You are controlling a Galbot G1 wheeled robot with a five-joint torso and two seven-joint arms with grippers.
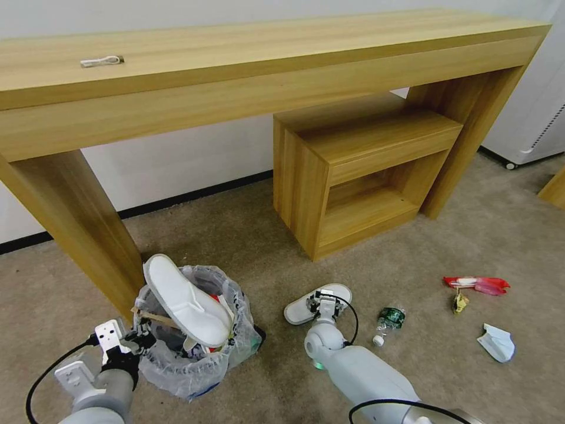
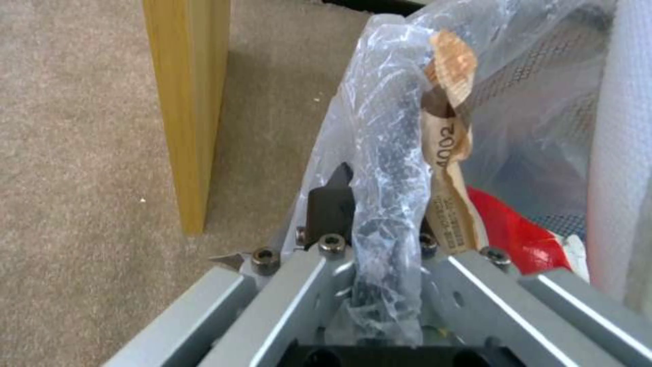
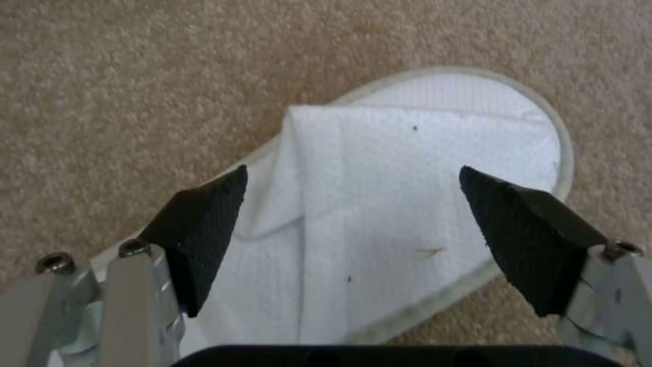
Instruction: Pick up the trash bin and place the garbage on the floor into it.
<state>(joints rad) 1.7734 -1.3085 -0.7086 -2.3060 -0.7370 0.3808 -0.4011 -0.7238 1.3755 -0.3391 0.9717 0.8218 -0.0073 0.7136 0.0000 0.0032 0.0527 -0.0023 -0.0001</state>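
Beige carpet (image 1: 247, 235); paper scrap (image 2: 448, 153) in bin (image 1: 194, 359) reads "4002".

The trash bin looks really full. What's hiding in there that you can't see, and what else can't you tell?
- Head view: the trash bin's contents lie under the white slipper and crinkled bag.
- Left wrist view: the left gripper is shut on the bin's rim; bag plastic covers one finger.
- Head view: the label of the small bottle is too small to read.
- Right wrist view: the open right gripper is above the second slipper, whose heel is cut off.
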